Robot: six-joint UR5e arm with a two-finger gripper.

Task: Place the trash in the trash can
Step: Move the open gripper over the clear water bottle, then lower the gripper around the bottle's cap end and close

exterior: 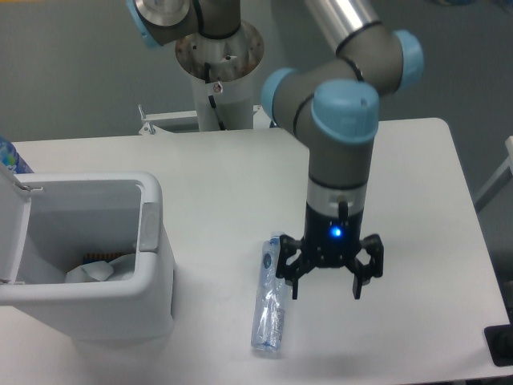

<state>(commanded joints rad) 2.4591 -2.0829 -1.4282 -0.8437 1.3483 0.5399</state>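
Observation:
A clear crinkled plastic bottle [270,296] lies flat on the white table, pointing toward the front edge. My gripper [327,289] hangs open just to the right of it, fingers pointing down, with its left finger close beside the bottle's upper end and nothing between the fingers. The trash can [152,277] stands at the front left with its lid swung open. A crumpled white napkin [94,273] lies inside it at the bottom.
A blue-and-orange packet [10,156] peeks out at the far left edge behind the bin's lid. A dark object [500,345] sits at the front right corner. The arm's base column [218,76] rises behind the table's back edge.

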